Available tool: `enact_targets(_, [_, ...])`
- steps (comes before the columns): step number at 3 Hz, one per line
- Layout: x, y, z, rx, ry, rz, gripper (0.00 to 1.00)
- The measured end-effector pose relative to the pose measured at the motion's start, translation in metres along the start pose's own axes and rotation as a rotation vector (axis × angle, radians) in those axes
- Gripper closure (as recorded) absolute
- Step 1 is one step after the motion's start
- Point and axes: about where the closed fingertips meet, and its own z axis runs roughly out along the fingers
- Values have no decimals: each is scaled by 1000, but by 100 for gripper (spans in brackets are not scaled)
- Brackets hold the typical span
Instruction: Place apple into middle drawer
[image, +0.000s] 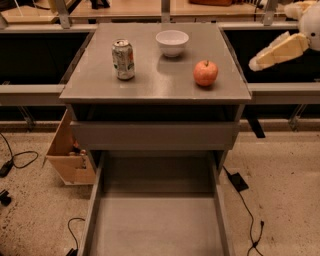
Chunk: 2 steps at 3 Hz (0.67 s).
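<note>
Nearest the camera, the middle drawer (155, 230) stands pulled far out of the cabinet, well below the gripper (257, 61) and to its left in the view. Its flat grey floor is bare between low side walls. Behind and above it, a plain grey front panel (152, 136) spans the cabinet's width, with a dark gap between it and the top.

On the speckled floor, a cardboard box (67, 150) leans against the cabinet's left side, far from the gripper. A small black power block (238, 181) with a thin cable (250, 215) lies to the right of the open drawer, almost straight beneath the gripper but well below it.

The cabinet top (155, 75) carries three things. The apple (205, 73), red with a paler blush and a short stem, sits upright near the right front part of the top. It is the closest object to the gripper, lying just left of and slightly lower than its tip, clearly apart from it. A dented drink can (123, 60) stands upright further left, across the top from the gripper. A white bowl (172, 43) rests toward the back, left of the gripper and beyond the apple.

The gripper, cream-coloured, hangs in the air off the cabinet's right edge, over the dark recess there, its tapered end pointing left and a little downward toward the apple. It holds nothing, and it is fully open
</note>
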Motion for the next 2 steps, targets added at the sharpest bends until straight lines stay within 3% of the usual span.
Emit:
enact_targets(1, [-4,-3,4,0,-4,-3,0])
enact_targets(2, [8,-13,29,-18,-45,44,0])
